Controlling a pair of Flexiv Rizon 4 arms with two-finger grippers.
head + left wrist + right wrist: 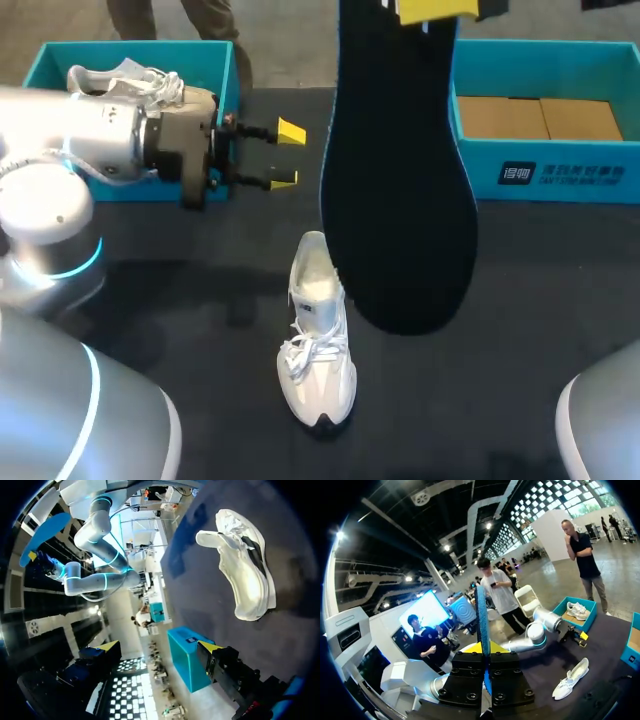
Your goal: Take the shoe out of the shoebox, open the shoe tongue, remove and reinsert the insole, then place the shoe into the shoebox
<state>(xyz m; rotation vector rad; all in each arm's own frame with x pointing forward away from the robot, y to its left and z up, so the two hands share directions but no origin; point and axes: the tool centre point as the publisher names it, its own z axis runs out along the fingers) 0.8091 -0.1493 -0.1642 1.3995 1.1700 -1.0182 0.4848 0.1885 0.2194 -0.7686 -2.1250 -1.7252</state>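
A white shoe stands on the dark table, toe toward the front edge, its tongue pulled up; it also shows in the left wrist view and the right wrist view. High above the table my right gripper is shut on the heel end of a black insole, which hangs down over the shoe's right side. Edge-on, the insole rises from between that gripper's fingers. My left gripper stands open and empty, left of the insole and behind the shoe, apart from both.
A teal shoebox at the back left holds a second white shoe. At the back right, a second teal box holds brown cardboard. The left arm's body fills the table's left side.
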